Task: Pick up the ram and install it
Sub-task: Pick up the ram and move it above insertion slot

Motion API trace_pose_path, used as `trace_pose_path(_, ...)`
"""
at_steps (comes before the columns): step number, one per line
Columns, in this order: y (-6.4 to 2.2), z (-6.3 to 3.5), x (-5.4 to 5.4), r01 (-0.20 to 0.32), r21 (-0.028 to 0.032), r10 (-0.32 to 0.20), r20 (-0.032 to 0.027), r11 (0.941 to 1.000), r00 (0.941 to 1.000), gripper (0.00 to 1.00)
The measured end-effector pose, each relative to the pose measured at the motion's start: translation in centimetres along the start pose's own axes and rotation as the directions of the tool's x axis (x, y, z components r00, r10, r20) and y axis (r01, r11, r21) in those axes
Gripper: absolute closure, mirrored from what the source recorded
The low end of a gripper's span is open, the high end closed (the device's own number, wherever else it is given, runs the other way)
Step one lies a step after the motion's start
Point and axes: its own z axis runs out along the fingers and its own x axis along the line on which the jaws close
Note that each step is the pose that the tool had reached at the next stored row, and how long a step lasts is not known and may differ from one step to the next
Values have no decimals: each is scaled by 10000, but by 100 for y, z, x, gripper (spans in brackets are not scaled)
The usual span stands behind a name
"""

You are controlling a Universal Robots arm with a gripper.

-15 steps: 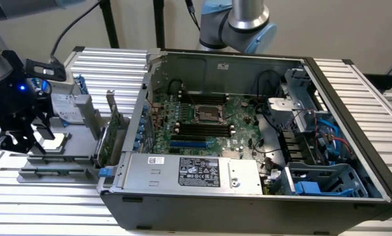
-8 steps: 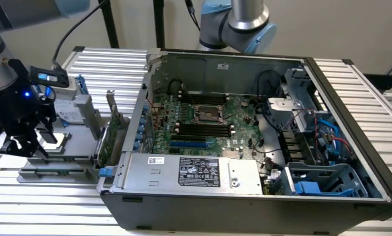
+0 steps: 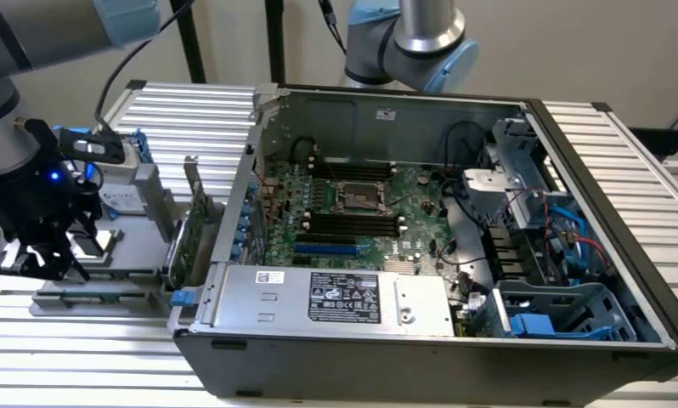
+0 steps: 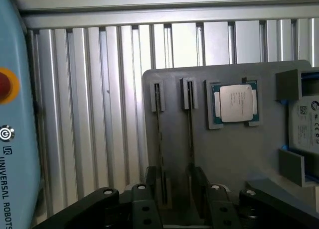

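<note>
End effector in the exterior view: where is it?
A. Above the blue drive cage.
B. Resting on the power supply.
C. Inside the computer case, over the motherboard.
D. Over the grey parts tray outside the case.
D: the end effector hangs over the grey parts tray, at the exterior view's left, outside the open computer case.
</note>
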Motion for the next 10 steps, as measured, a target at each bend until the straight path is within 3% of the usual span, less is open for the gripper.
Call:
trace_pose_path(6,-7,102,14,13,0,-13,0,10000,10000,58)
trace_pose_path(10,-9,107,14,13,-1,-13,0,10000,10000,58)
